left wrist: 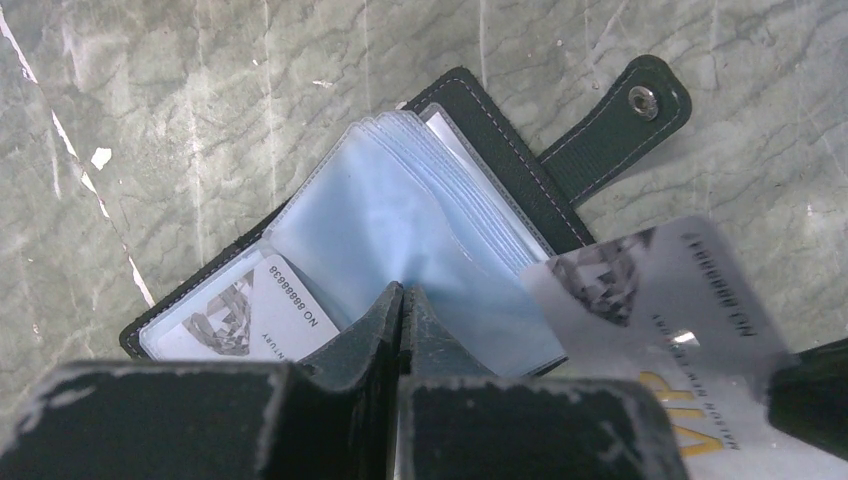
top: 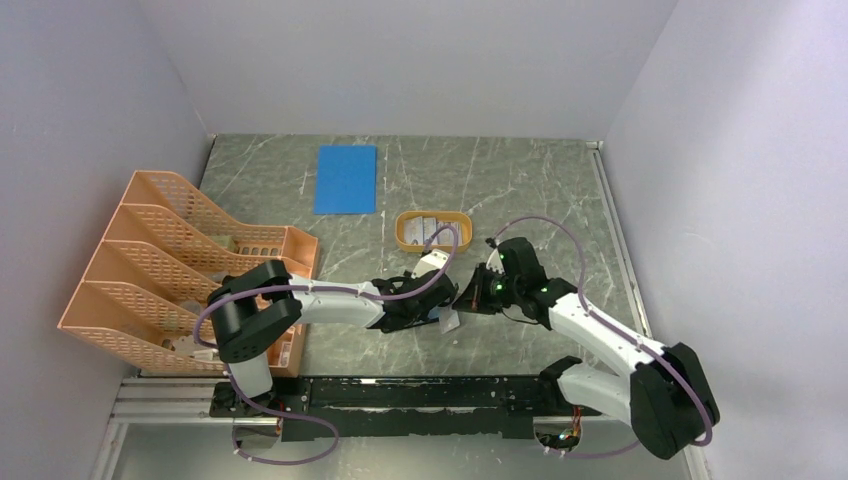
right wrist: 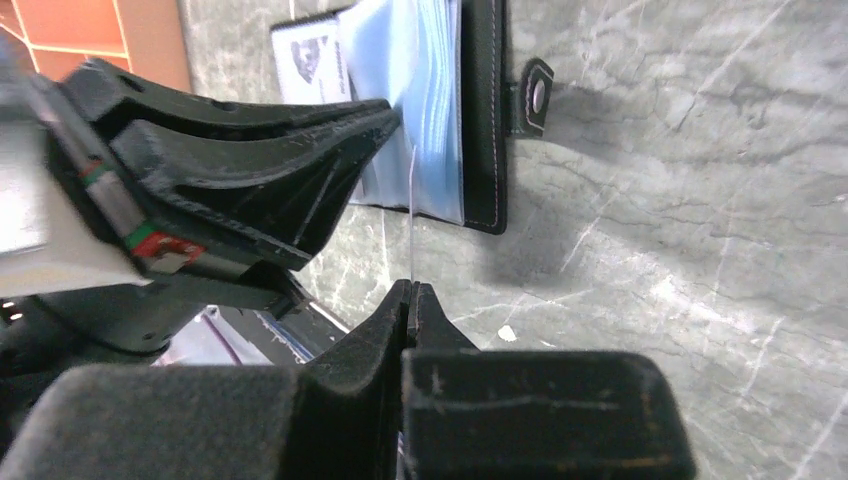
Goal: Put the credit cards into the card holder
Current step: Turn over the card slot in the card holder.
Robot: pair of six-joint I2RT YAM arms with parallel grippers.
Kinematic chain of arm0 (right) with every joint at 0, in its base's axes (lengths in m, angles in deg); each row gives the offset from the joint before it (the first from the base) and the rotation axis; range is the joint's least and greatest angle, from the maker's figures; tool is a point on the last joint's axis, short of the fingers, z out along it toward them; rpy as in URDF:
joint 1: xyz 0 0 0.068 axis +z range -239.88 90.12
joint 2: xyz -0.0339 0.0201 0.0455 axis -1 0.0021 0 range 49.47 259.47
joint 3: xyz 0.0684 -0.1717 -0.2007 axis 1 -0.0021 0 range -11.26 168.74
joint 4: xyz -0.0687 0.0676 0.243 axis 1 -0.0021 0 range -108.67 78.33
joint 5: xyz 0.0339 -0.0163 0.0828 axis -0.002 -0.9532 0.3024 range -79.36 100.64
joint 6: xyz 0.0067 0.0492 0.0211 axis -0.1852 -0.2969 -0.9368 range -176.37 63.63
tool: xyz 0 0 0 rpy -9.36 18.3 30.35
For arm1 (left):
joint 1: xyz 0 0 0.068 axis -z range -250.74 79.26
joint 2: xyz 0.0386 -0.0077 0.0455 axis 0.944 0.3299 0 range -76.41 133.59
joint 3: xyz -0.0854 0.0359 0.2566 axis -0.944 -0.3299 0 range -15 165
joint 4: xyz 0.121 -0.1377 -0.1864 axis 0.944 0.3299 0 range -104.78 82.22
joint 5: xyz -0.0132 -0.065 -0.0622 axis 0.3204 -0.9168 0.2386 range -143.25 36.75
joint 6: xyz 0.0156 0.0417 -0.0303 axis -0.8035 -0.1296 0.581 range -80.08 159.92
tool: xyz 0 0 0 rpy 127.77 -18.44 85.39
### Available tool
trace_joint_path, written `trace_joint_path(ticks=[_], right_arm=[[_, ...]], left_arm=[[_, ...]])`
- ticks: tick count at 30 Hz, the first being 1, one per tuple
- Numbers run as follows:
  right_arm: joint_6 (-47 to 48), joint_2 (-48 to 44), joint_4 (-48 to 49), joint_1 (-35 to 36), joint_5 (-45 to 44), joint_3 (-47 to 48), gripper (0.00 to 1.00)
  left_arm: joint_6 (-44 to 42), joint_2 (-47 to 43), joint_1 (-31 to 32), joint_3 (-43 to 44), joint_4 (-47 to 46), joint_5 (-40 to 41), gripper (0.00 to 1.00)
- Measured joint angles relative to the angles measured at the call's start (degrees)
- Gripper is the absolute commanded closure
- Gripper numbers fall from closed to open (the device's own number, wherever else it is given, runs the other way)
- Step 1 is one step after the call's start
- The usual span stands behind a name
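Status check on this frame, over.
Left gripper shut on sleeve of card holder. Right gripper shut on credit card, not yet in. Nothing seen blocking.

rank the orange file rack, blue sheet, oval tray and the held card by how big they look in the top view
Largest to smallest:
1. orange file rack
2. blue sheet
3. oval tray, clearly smaller than the sheet
4. held card, clearly the smallest
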Motion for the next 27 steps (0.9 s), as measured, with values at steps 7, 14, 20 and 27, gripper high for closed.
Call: trace_joint_path(ticks=[7, 14, 20, 27], right_arm=[[1.36, -3.93, -3.19, 0.0, -2.19, 2.32, 1.0], [1.31, -3.08, -3.21, 0.0, -1.84, 2.19, 1.0], [1.2, -1.88, -3.02, 0.0, -1.27, 1.51, 1.0], [1.07, -1.36, -2.19, 0.0, -0.31, 1.07, 1.0]], left_arm=[[0.15, -0.31, 0.0, -0.48, -0.35, 0.02, 0.95], [0.15, -0.31, 0.0, -0.5, -0.39, 0.04, 0.95], [0.15, -0.33, 0.0, -0.59, -0.52, 0.04, 0.95], [0.15, -0.33, 0.0, -0.59, -0.55, 0.07, 0.95]])
